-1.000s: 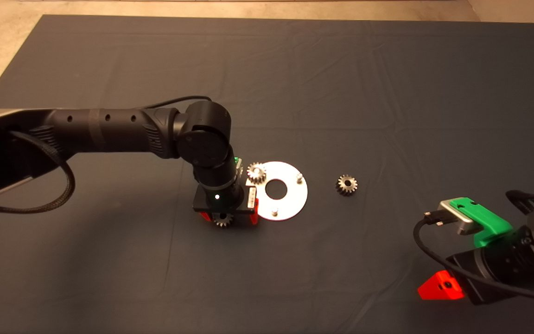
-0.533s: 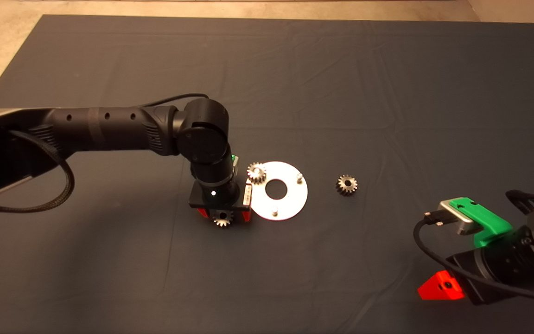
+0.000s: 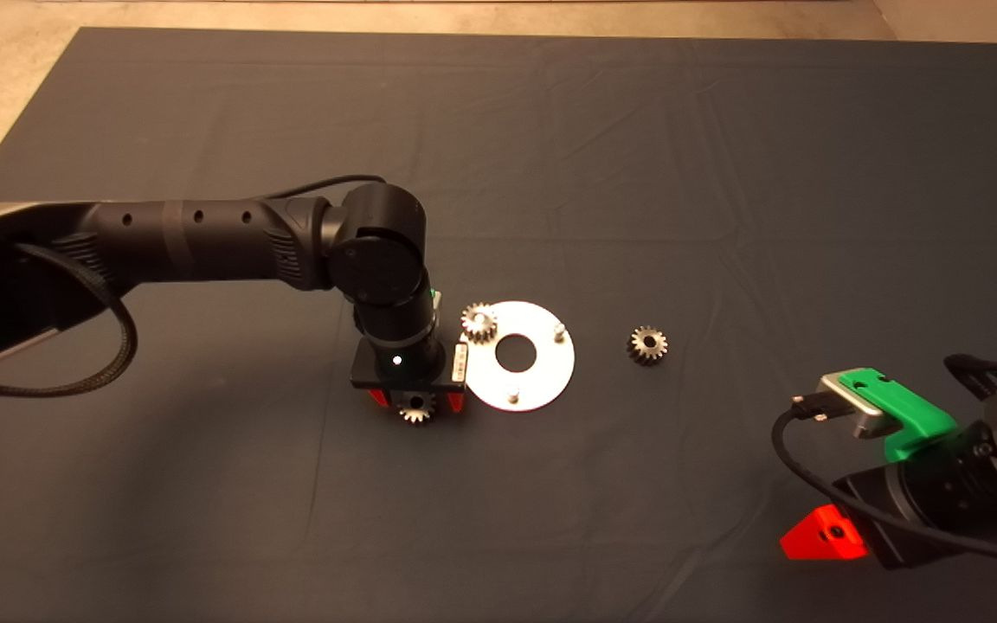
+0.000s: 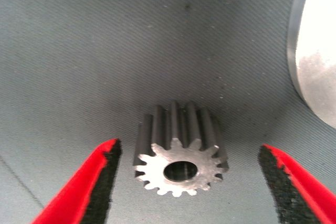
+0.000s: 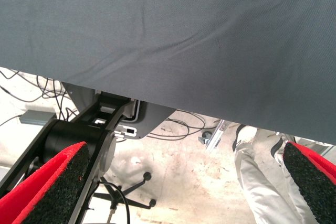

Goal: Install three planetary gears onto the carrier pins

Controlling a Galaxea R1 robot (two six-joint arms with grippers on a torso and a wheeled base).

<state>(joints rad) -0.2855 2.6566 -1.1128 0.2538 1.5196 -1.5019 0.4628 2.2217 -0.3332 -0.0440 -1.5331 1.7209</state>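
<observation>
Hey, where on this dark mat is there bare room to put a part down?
Free: the dark mat beyond the round silver disc, and the near strip between the left gripper and the parked right gripper. Crowded: around the disc, with one small grey metal gear on a pin, another between the open fingers, and a third beside it.

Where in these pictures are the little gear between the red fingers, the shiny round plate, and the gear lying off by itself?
small silvery-grey metal gear [image 4: 181, 170]: left wrist view, on its flat toothed face.
flat round silver disc [image 3: 542, 372]: head view, on the dark mat.
lone grey gear [image 3: 647, 344]: head view, right of the disc.
</observation>
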